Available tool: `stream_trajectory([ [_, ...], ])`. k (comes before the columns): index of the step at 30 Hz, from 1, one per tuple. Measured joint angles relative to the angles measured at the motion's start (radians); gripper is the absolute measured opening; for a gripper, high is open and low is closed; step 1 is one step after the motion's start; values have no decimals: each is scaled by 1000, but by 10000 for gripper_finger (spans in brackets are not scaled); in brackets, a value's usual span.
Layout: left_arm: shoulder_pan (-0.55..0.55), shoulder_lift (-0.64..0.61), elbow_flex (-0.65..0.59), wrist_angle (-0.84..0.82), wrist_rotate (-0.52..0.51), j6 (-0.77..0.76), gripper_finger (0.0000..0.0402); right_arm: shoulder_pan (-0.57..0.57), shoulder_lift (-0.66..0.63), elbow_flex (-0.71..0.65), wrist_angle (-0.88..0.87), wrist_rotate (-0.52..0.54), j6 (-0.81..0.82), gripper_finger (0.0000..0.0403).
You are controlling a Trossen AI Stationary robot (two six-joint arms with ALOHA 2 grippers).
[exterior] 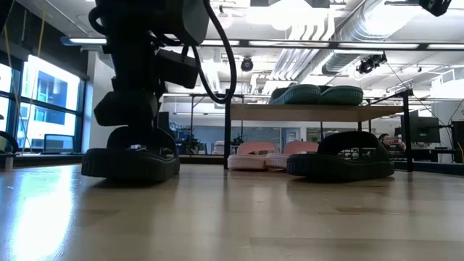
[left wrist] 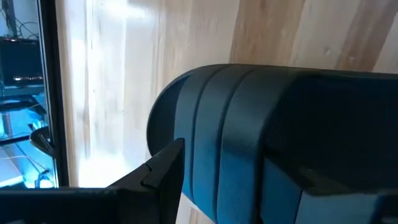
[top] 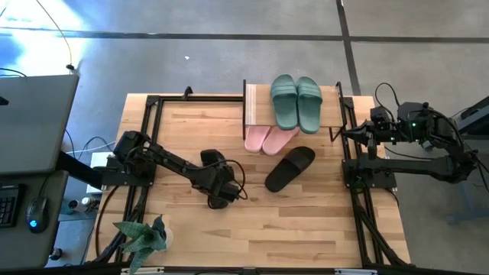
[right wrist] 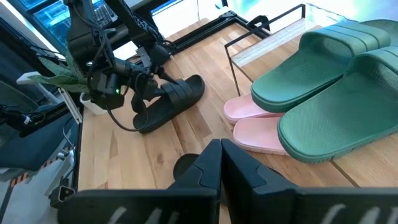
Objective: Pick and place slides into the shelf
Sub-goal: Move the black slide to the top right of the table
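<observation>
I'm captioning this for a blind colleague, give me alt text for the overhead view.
The left end effector is down on a black slide mid-table. Green slides sit on the shelf, pink slides beneath, another black slide lies in front. The right end effector waits at the table's right edge.

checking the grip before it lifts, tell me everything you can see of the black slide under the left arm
The black slide lies flat on the wooden table, left of the shelf. It looks like matte rubber or foam, with a thick sole and one wide ribbed strap. The left tool is down on it, fingers set around the strap, sole not yet lifted. Its mate lies apart, nearer the shelf.
</observation>
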Motion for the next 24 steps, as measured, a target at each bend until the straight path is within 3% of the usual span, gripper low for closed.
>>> stream_trajectory([
  [9,0,0,0,-2,-5,3,150,0,0,0,0,0,0,2],
  [13,0,0,0,2,3,3,112,0,0,0,0,0,0,2],
  [19,0,-1,0,19,18,2,15,0,0,0,0,0,0,2],
  [24,0,-1,0,30,25,-42,22,0,0,0,0,0,0,2],
])
